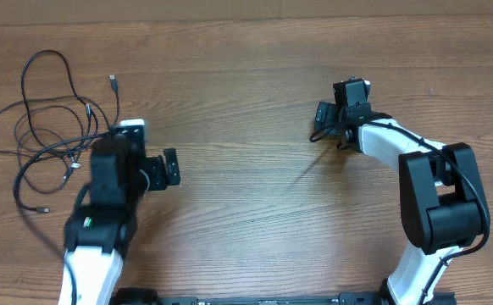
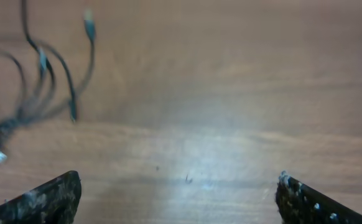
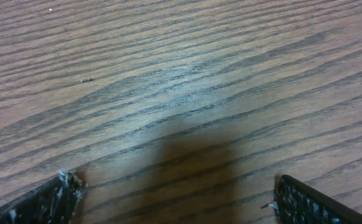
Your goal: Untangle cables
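The cables lie in a loose black tangle on the wooden table at the far left, with one silver-tipped plug sticking out toward the back. My left gripper hovers just right of the tangle, open and holding nothing. In the left wrist view the cables show blurred at the upper left, well ahead of the left gripper. My right gripper is far off at the right of the table, open and empty. The right wrist view shows only bare wood between the fingers of the right gripper.
The thicker black cords on the right arm run along its white link. The left arm rises from the front edge beside the tangle. A small dark speck lies on the wood.
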